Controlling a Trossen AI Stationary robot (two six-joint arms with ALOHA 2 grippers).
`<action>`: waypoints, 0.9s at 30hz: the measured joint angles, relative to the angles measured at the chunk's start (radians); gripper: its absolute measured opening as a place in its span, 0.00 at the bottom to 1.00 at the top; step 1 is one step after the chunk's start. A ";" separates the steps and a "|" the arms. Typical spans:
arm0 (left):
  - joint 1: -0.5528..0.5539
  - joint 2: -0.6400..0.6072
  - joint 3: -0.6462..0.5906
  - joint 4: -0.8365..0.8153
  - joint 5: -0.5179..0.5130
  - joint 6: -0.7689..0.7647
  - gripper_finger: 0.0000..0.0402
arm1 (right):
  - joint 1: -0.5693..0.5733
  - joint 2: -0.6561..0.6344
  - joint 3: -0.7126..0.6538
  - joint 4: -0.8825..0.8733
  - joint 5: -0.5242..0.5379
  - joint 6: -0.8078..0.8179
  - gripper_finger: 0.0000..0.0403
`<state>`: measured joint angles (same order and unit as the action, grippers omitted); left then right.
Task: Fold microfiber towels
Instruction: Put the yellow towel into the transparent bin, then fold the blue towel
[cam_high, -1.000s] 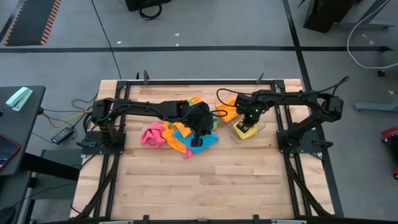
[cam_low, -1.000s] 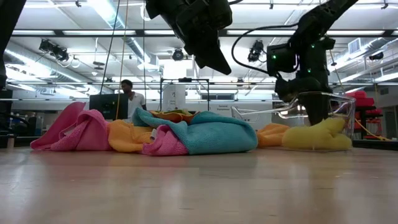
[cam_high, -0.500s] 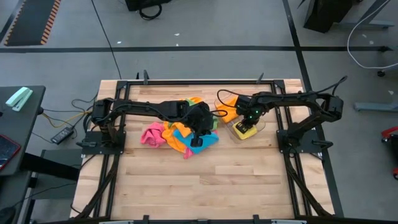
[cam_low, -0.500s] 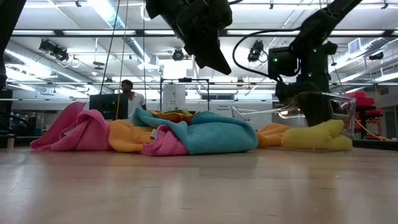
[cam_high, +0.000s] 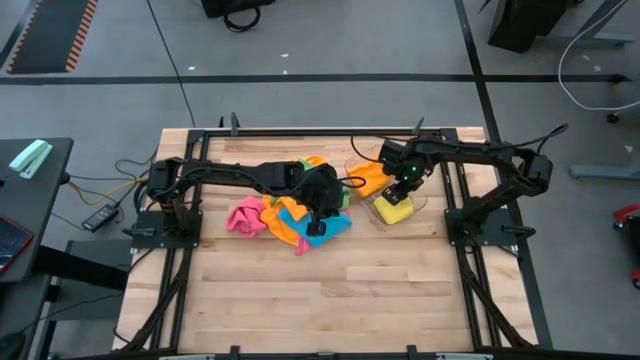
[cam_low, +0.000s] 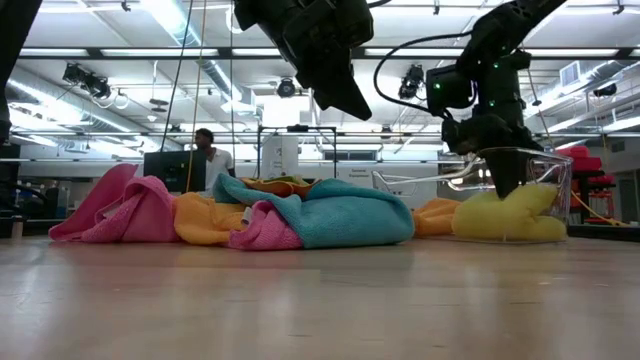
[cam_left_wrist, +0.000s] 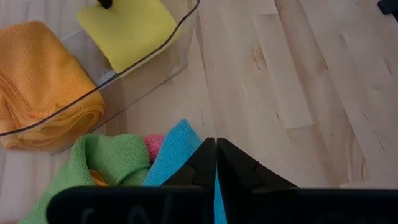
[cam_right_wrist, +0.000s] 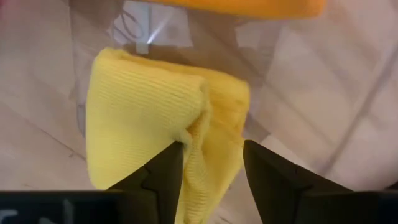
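Hovering with fingers spread, right gripper (cam_right_wrist: 210, 163) just above the folded yellow towel (cam_right_wrist: 163, 112) in the tray (cam_high: 420, 203); left gripper (cam_high: 318, 222), pinched empty, over the towel heap (cam_high: 282, 215) at its four o'clock.

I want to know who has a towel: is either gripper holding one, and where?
No. The right gripper is open above the yellow towel; the left gripper is shut, empty.
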<state>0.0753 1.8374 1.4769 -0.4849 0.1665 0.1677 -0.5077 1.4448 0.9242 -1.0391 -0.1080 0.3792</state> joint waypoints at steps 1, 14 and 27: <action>0.000 0.000 0.000 -0.001 0.000 0.000 0.04 | -0.004 0.000 0.007 -0.004 0.006 -0.008 0.44; 0.000 0.000 0.000 -0.072 0.000 0.001 0.08 | -0.027 0.000 0.139 -0.012 -0.012 -0.114 0.43; 0.053 -0.023 0.001 -0.211 0.051 0.030 0.26 | 0.142 -0.015 0.227 0.436 -0.125 -0.137 0.42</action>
<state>0.1288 1.8139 1.4784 -0.6964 0.2171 0.1972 -0.3655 1.4300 1.1514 -0.6035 -0.2333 0.2425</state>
